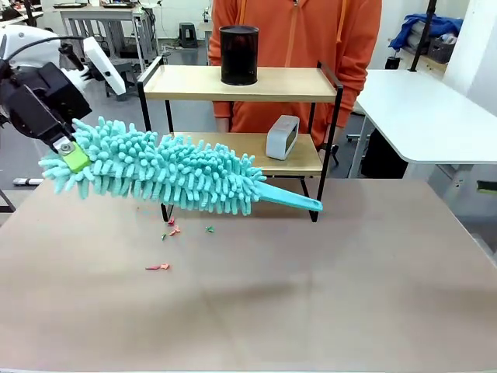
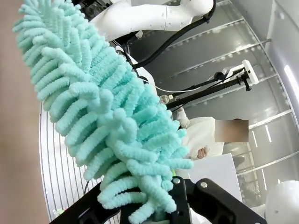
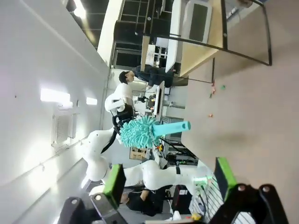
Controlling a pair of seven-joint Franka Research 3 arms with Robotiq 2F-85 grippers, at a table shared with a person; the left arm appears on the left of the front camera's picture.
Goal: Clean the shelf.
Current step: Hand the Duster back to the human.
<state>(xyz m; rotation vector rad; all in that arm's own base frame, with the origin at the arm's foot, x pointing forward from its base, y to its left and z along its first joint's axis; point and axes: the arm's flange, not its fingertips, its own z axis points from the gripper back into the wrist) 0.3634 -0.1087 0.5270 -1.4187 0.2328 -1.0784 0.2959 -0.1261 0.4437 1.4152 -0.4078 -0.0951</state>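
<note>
The left gripper (image 1: 70, 153), at the picture's left, pinches the fluffy end of a blue duster (image 1: 167, 172). The duster points right, toward the shelf (image 1: 241, 83) at top middle. The right gripper (image 3: 166, 179) is wide open, holding nothing.

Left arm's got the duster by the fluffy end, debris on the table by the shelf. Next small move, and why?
Probably move the duster to bring its handle to the right gripper. The left gripper is shut on its fluffy tip, handle pointing at the shelf, whose boards look free of crumbs. The right gripper is open, holding nothing.
</note>
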